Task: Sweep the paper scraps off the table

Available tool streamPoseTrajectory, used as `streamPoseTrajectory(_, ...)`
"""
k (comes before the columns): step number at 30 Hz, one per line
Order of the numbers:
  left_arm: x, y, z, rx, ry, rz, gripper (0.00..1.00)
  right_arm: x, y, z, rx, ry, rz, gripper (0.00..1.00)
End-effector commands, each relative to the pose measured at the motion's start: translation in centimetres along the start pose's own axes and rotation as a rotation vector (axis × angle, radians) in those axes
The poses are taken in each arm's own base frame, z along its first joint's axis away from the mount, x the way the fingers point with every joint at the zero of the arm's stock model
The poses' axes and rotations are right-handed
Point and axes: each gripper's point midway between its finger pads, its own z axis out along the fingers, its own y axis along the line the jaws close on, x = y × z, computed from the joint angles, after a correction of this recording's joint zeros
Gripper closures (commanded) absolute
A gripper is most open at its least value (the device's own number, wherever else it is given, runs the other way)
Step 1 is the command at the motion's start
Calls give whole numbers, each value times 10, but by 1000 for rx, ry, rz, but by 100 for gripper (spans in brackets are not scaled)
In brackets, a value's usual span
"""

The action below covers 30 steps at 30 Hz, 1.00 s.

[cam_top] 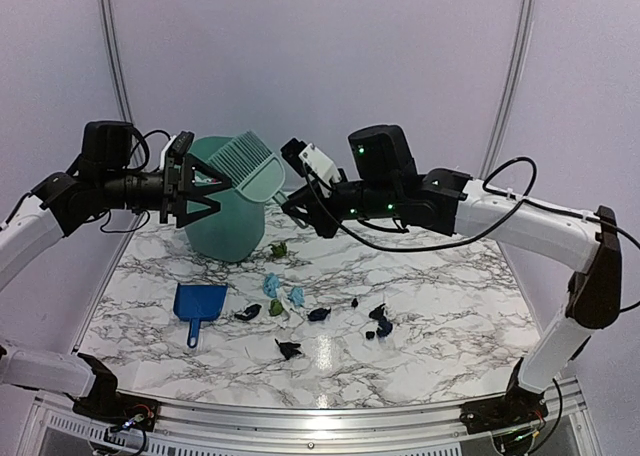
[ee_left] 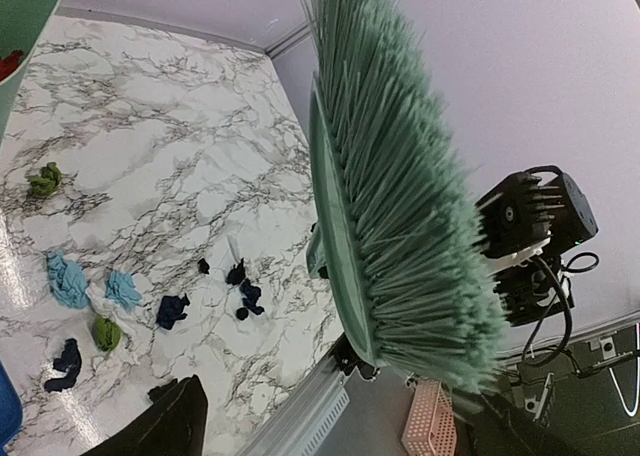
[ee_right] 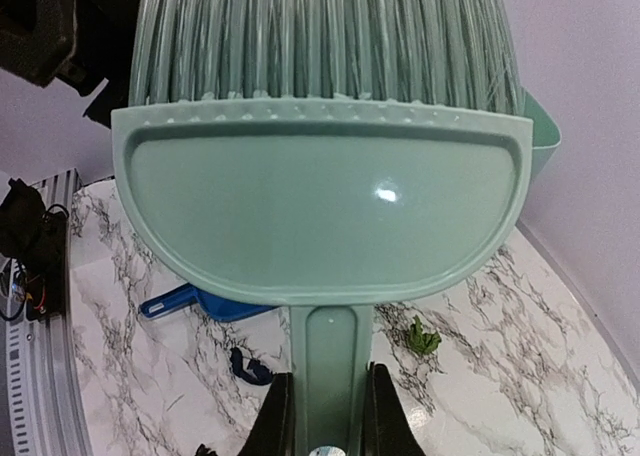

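Observation:
Paper scraps lie in a loose band across the middle of the marble table (cam_top: 440, 306): two green ones (cam_top: 281, 248), light blue ones (cam_top: 271, 284), dark blue ones (cam_top: 319, 314) and a black one (cam_top: 289, 349). They also show in the left wrist view (ee_left: 68, 279). My right gripper (ee_right: 330, 416) is shut on the handle of the mint-green hand brush (ee_right: 320, 216) and holds it high above the table, bristles up (cam_top: 250, 166). My left gripper (cam_top: 208, 197) is open and empty, level with the brush head; both fingers show.
A tall green bin (cam_top: 215, 231) stands at the back left, right behind the brush and the left gripper. A blue dustpan (cam_top: 199, 304) lies flat at front left of the scraps. A metal rail (cam_top: 320, 416) runs along the near edge.

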Motion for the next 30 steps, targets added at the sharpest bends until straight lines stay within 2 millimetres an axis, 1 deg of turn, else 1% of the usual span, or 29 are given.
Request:
streamPoseTrajectory(1,-12,-19,1,52,-35,24,17,-32,3,1,26,-79,8,100)
streamPoseTrajectory(3,-15,-19,2,47,-49,20,21,-34,3,2,25,-82,14,100)
streamPoseTrajectory(8,-19,-22,4,54,-65,14,38,-35,4,5,21,-77,24,100)
streamPoseTrajectory(11,-21,-28,7,66,-65,20,41,-36,4,7,17,-71,27,100)
streamPoseTrajectory(16,-25,-25,13,51,-72,21,51,-39,6,7,10,-77,30,100)
streamPoseTrajectory(18,-26,-24,15,46,-74,18,57,-40,7,6,7,-78,31,100)
streamPoseTrajectory(22,-31,-28,17,43,-90,25,75,-40,10,6,1,-76,29,100)
streamPoseTrajectory(23,-32,-28,18,43,-94,27,78,-40,11,6,-1,-76,29,100)
streamPoseTrajectory(25,-33,-30,19,44,-100,28,80,-39,12,6,-5,-71,29,100)
streamPoseTrajectory(27,-34,-31,20,43,-102,28,85,-37,13,7,-8,-64,26,100)
streamPoseTrajectory(30,-32,-30,22,37,-103,27,97,-37,13,6,-6,-63,26,100)
